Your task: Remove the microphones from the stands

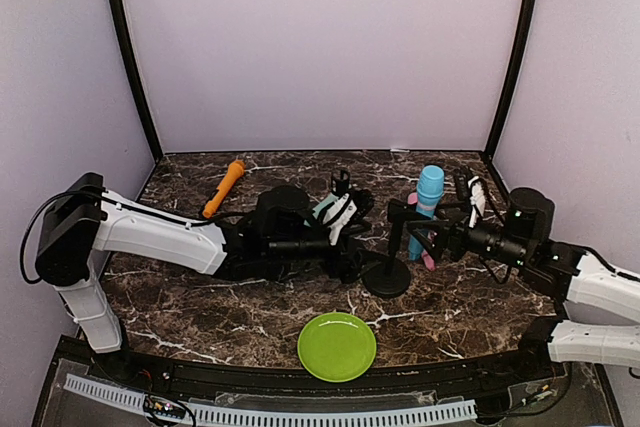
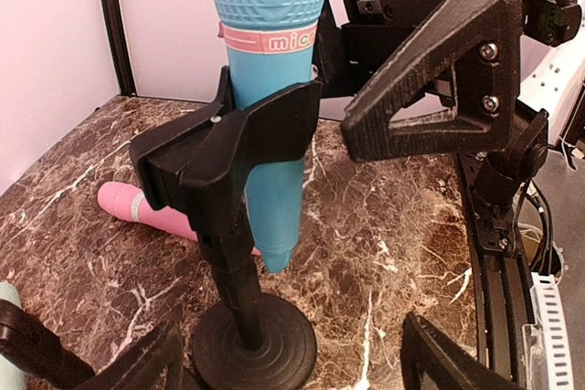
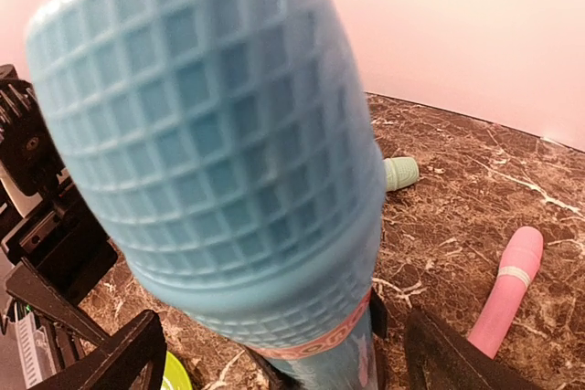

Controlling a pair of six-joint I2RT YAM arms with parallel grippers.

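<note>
A blue microphone (image 1: 430, 187) stands upright in the clip of a black stand (image 1: 386, 275); it fills the right wrist view (image 3: 219, 152) and also shows in the left wrist view (image 2: 270, 70). My right gripper (image 3: 283, 363) is open, its fingers (image 3: 114, 358) spread on either side of the microphone's body just below its head, not touching it; it also shows in the top view (image 1: 440, 224). My left gripper (image 2: 292, 367) is open and empty, low over the table, with the stand's round base (image 2: 256, 344) ahead of its fingers; it also shows in the top view (image 1: 356, 245).
A pink microphone (image 2: 146, 212) lies on the marble behind the stand. A mint microphone (image 3: 400, 173) lies by my left gripper. An orange microphone (image 1: 225, 187) lies at the back left. A green plate (image 1: 337, 346) sits at the front edge.
</note>
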